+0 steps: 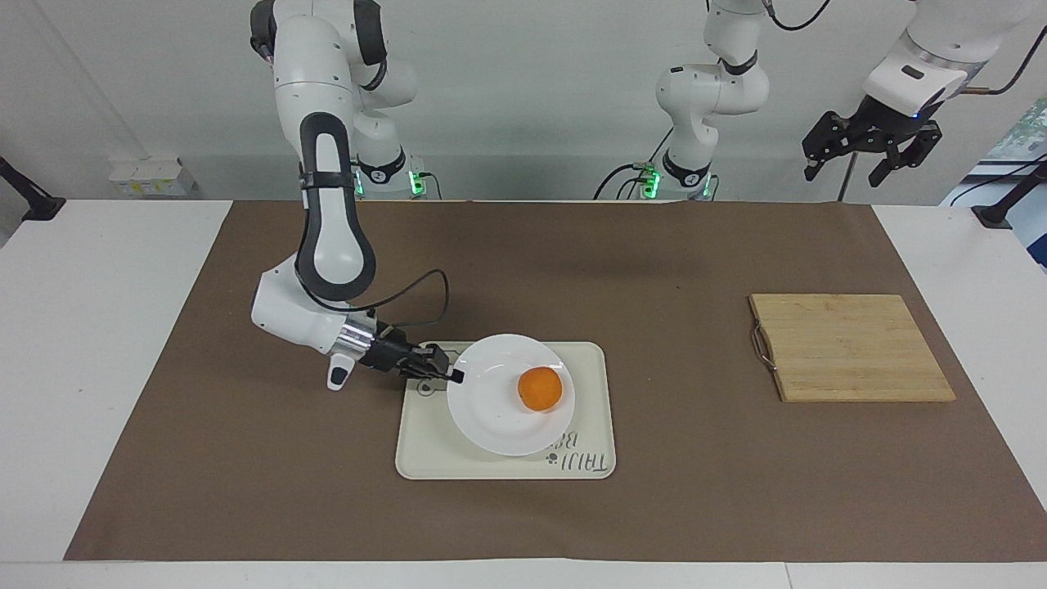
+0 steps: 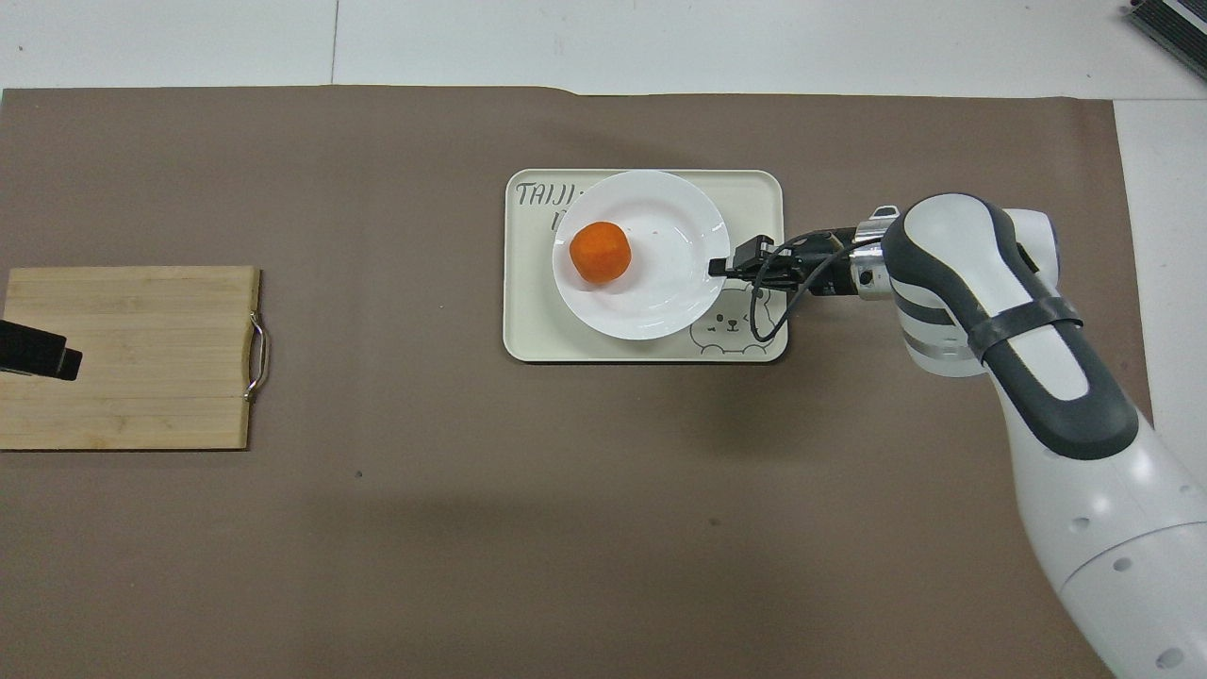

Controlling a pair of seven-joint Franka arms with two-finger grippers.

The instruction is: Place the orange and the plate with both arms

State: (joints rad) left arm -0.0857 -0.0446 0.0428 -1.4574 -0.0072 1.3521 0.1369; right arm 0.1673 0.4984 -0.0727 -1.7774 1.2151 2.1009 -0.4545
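The right gripper (image 1: 452,375) is being kept clenched on the rim of the plate (image 1: 499,409), at the edge facing the right arm's end of the table; in the overhead view the same grip (image 2: 721,267) is being seen at the plate (image 2: 660,283) rim. The plate is being held low over the tray (image 1: 425,458), roughly level; whether its underside is touching the tray cannot be told. It is being positioned over the middle of the tray (image 2: 528,330), partly covering the printed lettering, with the bear drawing left showing at the tray's corner nearest the right gripper. The orange (image 1: 540,388) is sitting on the plate, off-centre, well away from the gripped edge; it is also being seen in the overhead view (image 2: 600,253). Plate and orange are round, so no long axis is being shown. The right arm (image 1: 327,237) is being bent down from its base, forearm dropping steeply, wrist turned so the gripper is slanting down. The left gripper (image 1: 871,146) is being held released, fingers apart, raised high by the left arm's end of the table; that arm is waiting. Only its tip (image 2: 38,351) is being seen from overhead, over the wooden cutting board (image 2: 132,354). The board (image 1: 851,348) is lying flat on the brown mat (image 1: 654,262), well apart from the tray.
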